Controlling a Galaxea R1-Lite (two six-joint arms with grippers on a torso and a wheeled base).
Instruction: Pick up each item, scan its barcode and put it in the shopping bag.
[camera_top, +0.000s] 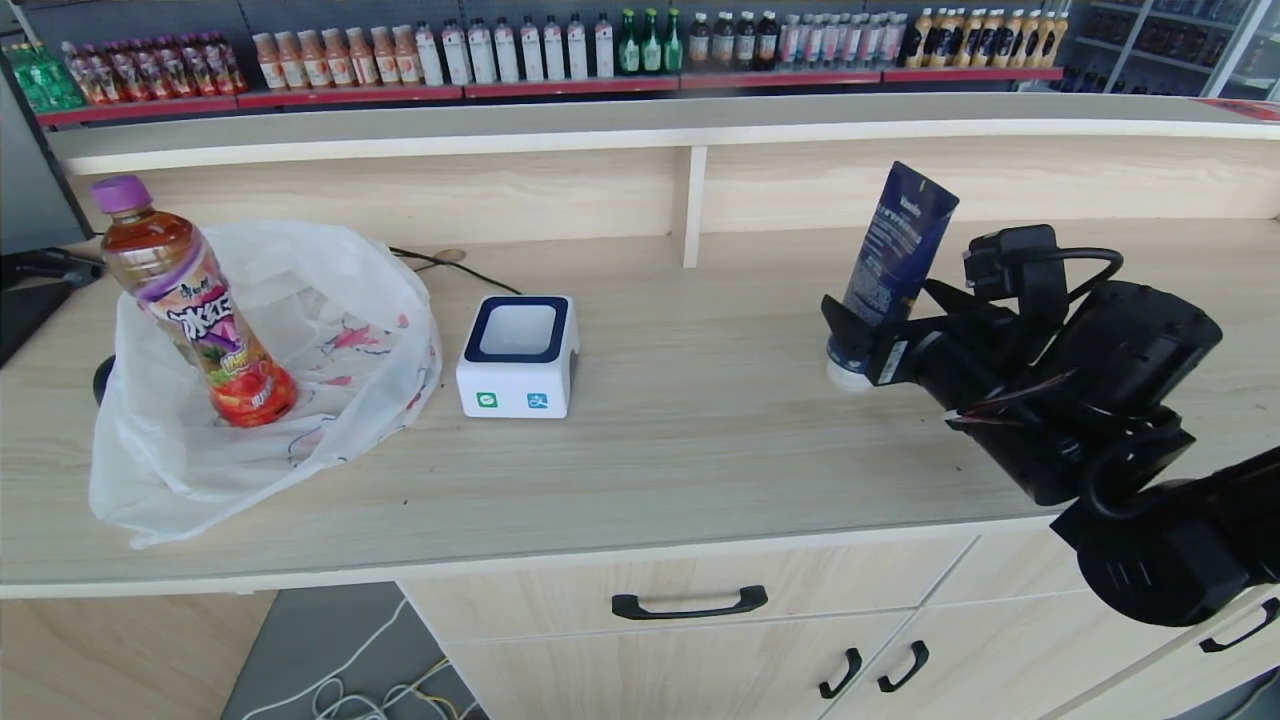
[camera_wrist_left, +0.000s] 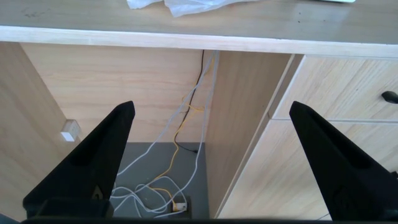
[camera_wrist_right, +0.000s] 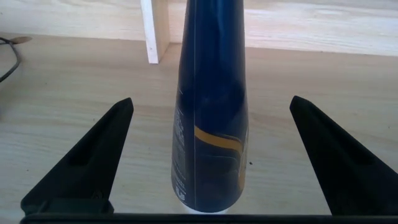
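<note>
Pale wooden counter (camera_top: 700, 440) bearing a white plastic shopping bag (camera_top: 330, 300) with a purple-capped tea bottle (camera_top: 190, 300) standing inside, a white box scanner (camera_top: 519, 355) beside it, and a dark blue tube (camera_top: 895, 250) standing cap-down, well apart from both, with my right gripper (camera_wrist_right: 211, 102) spread wide either side of it, not touching; my left gripper (camera_wrist_left: 211, 106) is likewise spread, below the counter's edge.

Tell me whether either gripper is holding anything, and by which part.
Nothing is held. The right gripper is open around the blue tube, low on its body, not touching it; the left gripper hangs open below the counter.

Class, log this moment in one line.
right gripper open around standing blue tube | drink bottle in shopping bag | scanner mid-counter | left gripper open below countertop
</note>
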